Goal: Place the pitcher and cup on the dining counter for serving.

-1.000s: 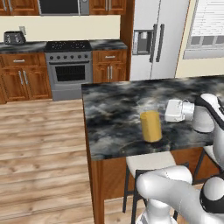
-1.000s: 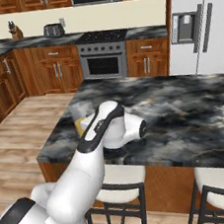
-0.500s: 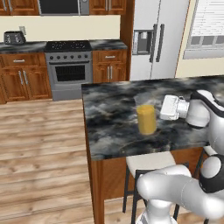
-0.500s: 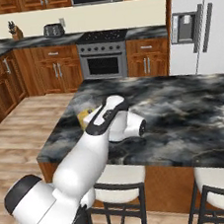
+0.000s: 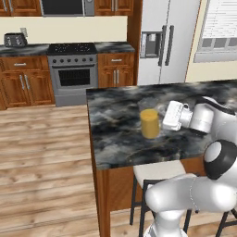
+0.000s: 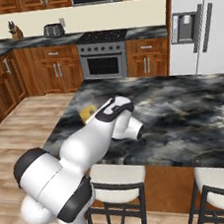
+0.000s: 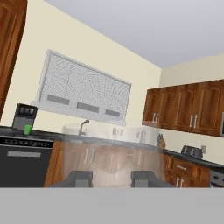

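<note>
1. Dark marbled dining counter (image 5: 120, 139) across the foreground, white-seated stool (image 5: 157, 172) tucked under its near edge.
2. Held upright above that counter near its left end: pitcher (image 5: 149, 121), yellow-orange below, clear rim above.
3. Pressed up against the pitcher's right side: gripper (image 5: 163, 118), fingertips (image 7: 78, 178) to either side of the translucent wall in the hand view; clamped on the pitcher.
4. Farther off: tiny green cup (image 7: 28, 129) at a dark coffee machine (image 7: 24, 116).
5. Behind, stove (image 5: 74, 69) and fridge (image 5: 162, 39).

Pitcher (image 5: 149, 123): yellow-orange plastic, translucent clear rim. Dining counter (image 5: 115, 134): glossy dark marbled stone, reddish wood base.
</note>
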